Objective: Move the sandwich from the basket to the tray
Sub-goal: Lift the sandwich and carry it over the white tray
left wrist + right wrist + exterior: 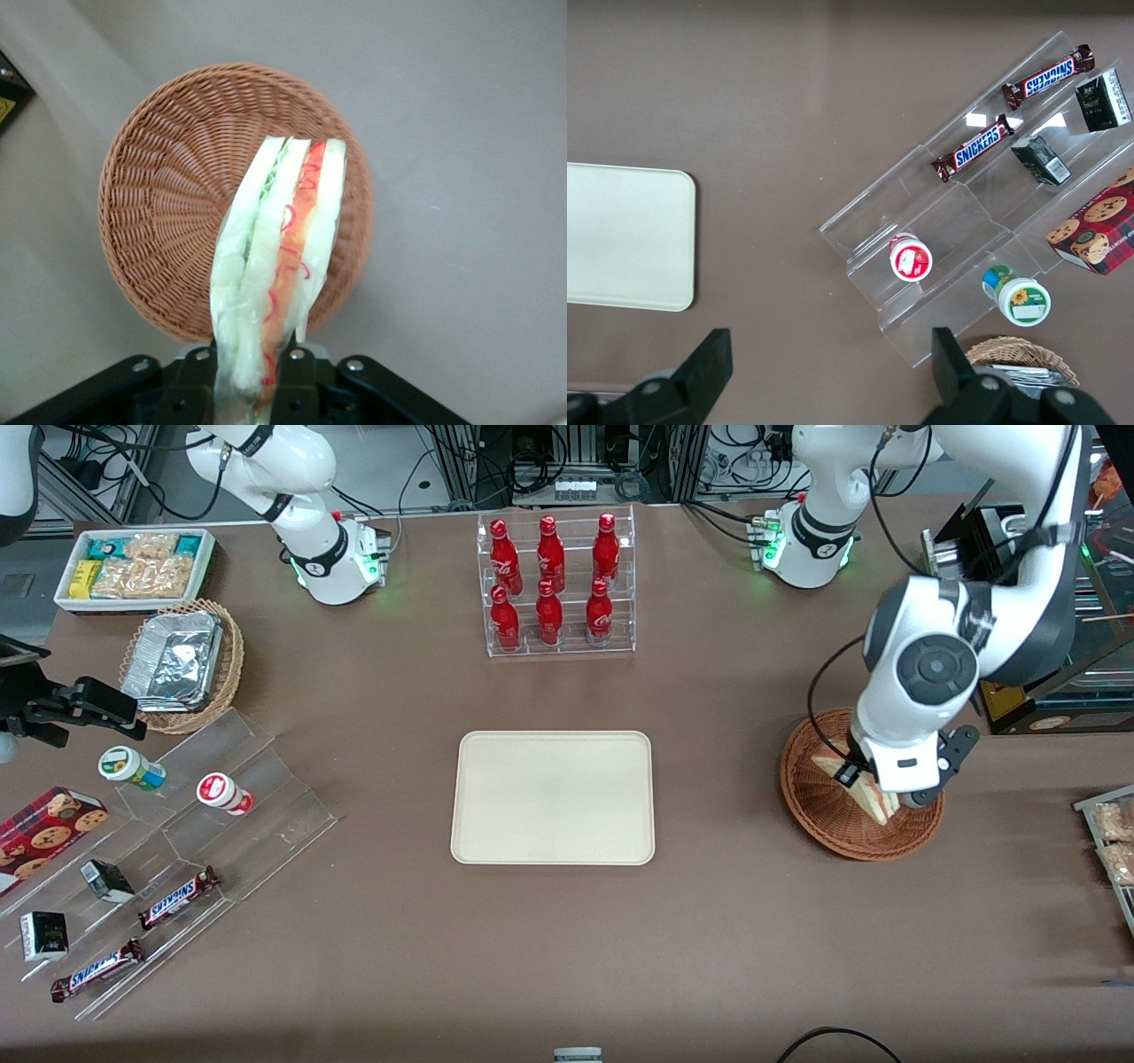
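The sandwich (864,786), seen from the front, hangs over the basket (819,806) beneath the working arm's pincer (873,784), whose white wrist housing hides most of the bread, so that only a pale wedge with a thin coloured edge shows against the reddish-brown weave. The tray (553,797) lies well apart on the brown bench (620,957), between the two arms: a smooth cream rectangle with rounded corners and a low rim, bare of anything. The carry crosses open bench, and the risk I judge greatest is that the soft slices slide out of the hold on the way. In the working wrist's view the pincer (252,376) is closed on one end of the sandwich (279,257), and the wedge sticks out well clear of the basket (168,221), which lies lower down with its weave circling to a shallow dished centre and nothing else in it. The bread looks soft and pale, in three slices with green shreds and red strips between them, under what seems a thin clear wrap; gripped at one end only, the layers could splay or the slick wrap could slip. In the parked wrist's view one whole end of the tray (629,239) shows, flat and matt.
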You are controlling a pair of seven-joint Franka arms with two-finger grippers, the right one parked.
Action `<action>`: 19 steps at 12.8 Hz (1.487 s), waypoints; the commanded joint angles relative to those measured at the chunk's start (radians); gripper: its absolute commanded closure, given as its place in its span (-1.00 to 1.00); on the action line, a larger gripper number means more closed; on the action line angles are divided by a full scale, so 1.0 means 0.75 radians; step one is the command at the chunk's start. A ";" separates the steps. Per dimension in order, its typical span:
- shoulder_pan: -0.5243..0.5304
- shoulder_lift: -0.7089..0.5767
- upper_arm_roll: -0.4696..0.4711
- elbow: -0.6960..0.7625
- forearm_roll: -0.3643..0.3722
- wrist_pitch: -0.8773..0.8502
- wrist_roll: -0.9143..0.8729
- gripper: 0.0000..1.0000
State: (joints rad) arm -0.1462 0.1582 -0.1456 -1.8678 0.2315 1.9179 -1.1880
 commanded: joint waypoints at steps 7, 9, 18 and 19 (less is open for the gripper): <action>-0.439 0.110 -0.021 0.351 -0.141 -0.150 0.181 1.00; -0.525 0.204 -0.019 0.359 -0.131 -0.032 0.191 1.00; -0.662 0.574 -0.017 0.457 -0.002 0.206 0.120 1.00; -0.678 0.585 -0.017 0.457 -0.002 0.245 0.122 1.00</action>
State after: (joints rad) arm -0.6228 0.5730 -0.1711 -1.5579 0.2122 2.0786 -1.0801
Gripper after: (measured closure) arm 0.837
